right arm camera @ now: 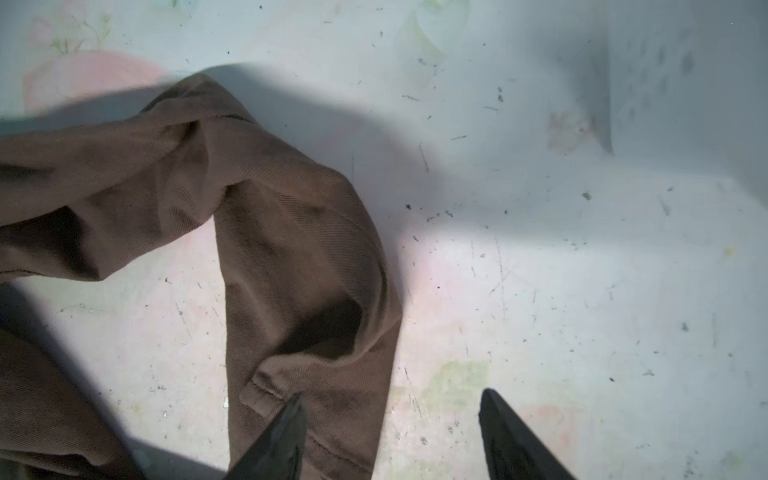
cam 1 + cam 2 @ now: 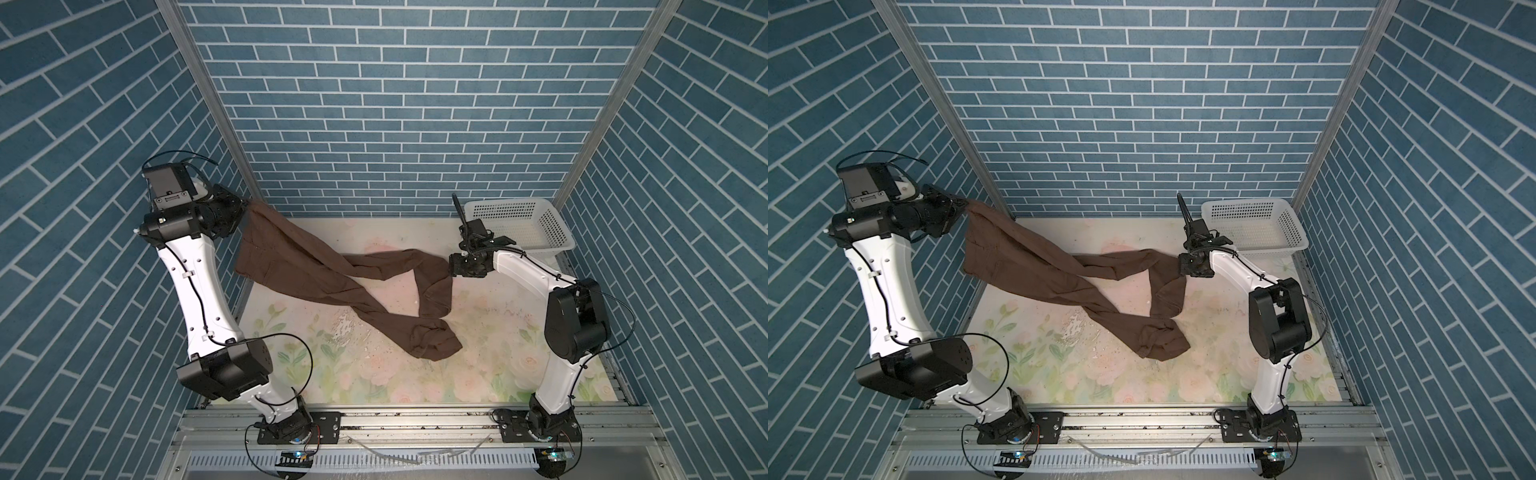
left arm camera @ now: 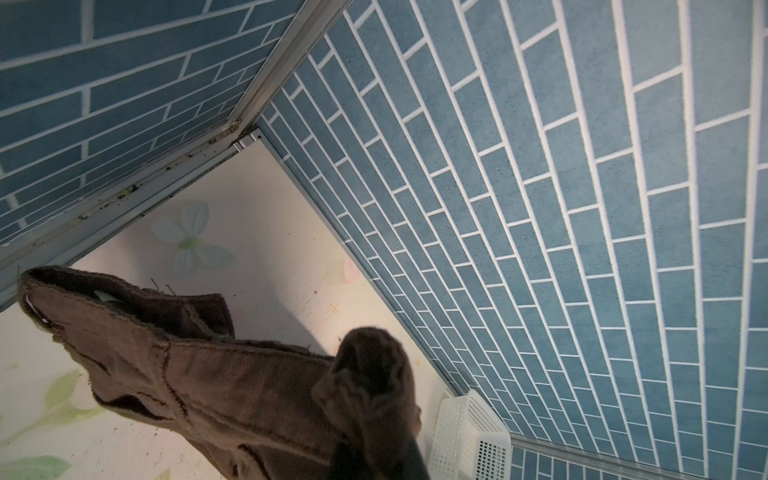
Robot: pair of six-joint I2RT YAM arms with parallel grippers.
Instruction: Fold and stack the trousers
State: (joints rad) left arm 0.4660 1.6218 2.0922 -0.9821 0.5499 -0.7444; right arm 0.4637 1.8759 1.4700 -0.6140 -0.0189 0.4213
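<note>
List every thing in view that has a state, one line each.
trousers: unfolded and twisted; one end lifted, legs crumpled on the table
left end effector: shut on the trousers, raised at far left
right end effector: open, low over one trouser leg, gripping nothing
basket: upright, empty, in the far right corner

The dark brown trousers (image 2: 332, 282) are hanging by a waistband corner from the clamped left claw (image 2: 248, 202), with the seat draping slack below it. The twisted legs are trailing away from that claw. One is looping up to the spread right claw (image 2: 451, 266), and the hems are lying bunched short of it.
</note>
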